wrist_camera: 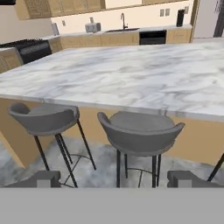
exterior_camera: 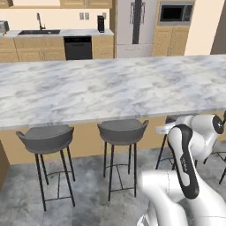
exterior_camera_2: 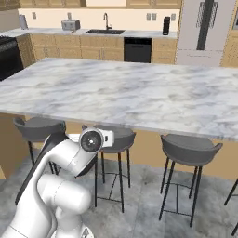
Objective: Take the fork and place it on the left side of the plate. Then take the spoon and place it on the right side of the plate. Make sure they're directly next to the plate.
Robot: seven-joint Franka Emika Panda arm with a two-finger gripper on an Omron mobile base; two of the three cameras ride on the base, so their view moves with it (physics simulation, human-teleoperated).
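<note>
Tool (wrist_camera: 113, 179) at bottom of hand view, tips wide apart, holding nothing. Marble surface (wrist_camera: 131, 74) across frame centre, above 2 grey stools (wrist_camera: 140, 131). Fork, spoon, plate: whereabouts unclear. Best to scan along the surface before reaching.

White arm (exterior_camera: 176, 185), dark trim.

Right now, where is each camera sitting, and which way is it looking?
Left base view: behind the arm, on its left, facing the marble counter and stools.
Right base view: behind the arm on its right, facing the same counter and stools.
Hand view: low on the hand, facing the stools, with both fingertips at the bottom.
All three share the counter.
</note>
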